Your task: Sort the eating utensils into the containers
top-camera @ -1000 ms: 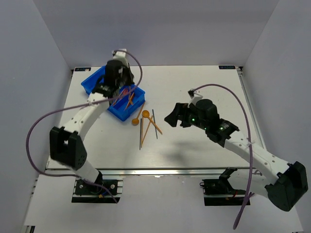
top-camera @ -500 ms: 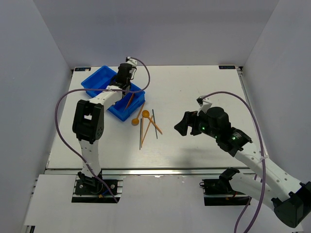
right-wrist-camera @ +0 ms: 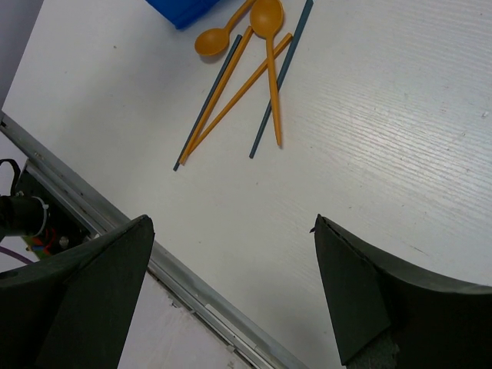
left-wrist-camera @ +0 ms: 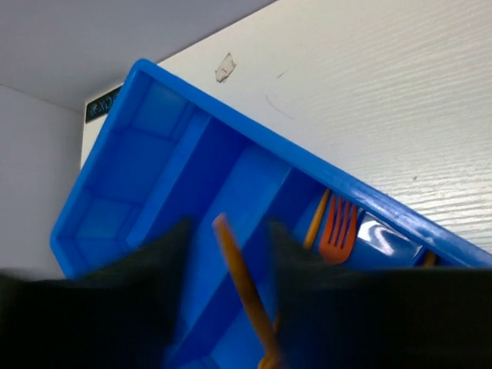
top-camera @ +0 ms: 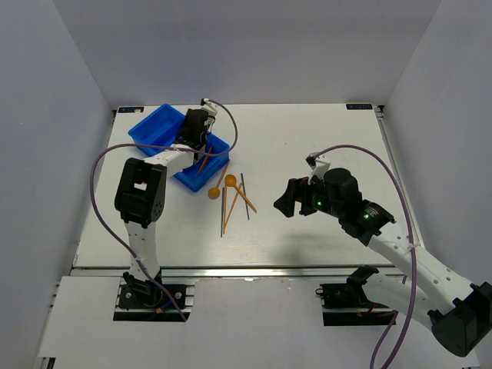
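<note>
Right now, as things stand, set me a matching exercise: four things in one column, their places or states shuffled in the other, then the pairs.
1. fork
2. dark grey stick
3. right gripper
4. left gripper

A. open, holding nothing
B. above the tray, an orange stick between its fingers
C. in a compartment of the blue tray
D. flat on the table by the orange spoons

Pairs: 1-C, 2-D, 3-A, 4-B.
</note>
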You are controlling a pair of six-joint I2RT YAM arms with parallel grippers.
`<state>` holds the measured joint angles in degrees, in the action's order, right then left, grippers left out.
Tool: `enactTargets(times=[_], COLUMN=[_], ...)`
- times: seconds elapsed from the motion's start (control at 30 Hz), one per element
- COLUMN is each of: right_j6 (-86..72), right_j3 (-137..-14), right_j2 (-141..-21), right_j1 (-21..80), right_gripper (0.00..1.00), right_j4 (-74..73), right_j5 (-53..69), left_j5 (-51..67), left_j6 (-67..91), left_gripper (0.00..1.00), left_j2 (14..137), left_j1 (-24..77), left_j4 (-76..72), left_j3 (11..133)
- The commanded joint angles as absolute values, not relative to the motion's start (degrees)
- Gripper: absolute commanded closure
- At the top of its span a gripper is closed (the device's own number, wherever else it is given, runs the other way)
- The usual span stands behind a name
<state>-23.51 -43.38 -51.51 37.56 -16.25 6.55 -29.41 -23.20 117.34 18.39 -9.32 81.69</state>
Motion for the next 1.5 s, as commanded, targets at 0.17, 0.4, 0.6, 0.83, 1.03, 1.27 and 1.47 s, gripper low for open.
enactTargets(times=[0.17, 0.4, 0.6, 0.83, 1.03, 1.27, 1.47], right_j6=[-21.01, -17.85, -14.77, -10.55, -7.65, -6.94, -6.33], right_j3=[-46.84, -53.87, -64.67, -77.25, -84.37, -87.71, -88.77], right_j2=[-55.97, -71.43, -87.96, -103.60, -112.40, -117.33, -120.23], right_j1=[37.44, 40.42, 46.22, 48.69, 48.78, 48.87, 49.13], right_gripper=[0.11, 0.11, 0.34, 0.60, 0.66, 0.68, 0.72], right_j4=[-13.63, -13.71, -14.50, -20.04, -22.50, -22.94, -22.41], right_j5=[7.29, 3.88, 0.18, -6.76, -8.17, -7.91, -9.40], left_j5=[-28.05, -27.08, -29.09, -26.98, -28.21, -24.70, -21.97], left_j6=[-18.73, -10.12, 6.98, 13.54, 12.48, 13.09, 13.27], left_gripper=[0.02, 0.02, 0.02, 0.02, 0.02, 0.02, 0.02], left_j2=[105.84, 90.46, 77.98, 53.73, 42.28, 42.27, 43.86], left_j1=[18.46, 19.69, 19.78, 19.78, 19.78, 19.78, 19.86], left_j4=[-7.83, 3.59, 18.93, 19.52, 18.72, 17.75, 18.02], left_j3=[82.35, 87.54, 87.54, 61.12, 46.50, 43.86, 43.95])
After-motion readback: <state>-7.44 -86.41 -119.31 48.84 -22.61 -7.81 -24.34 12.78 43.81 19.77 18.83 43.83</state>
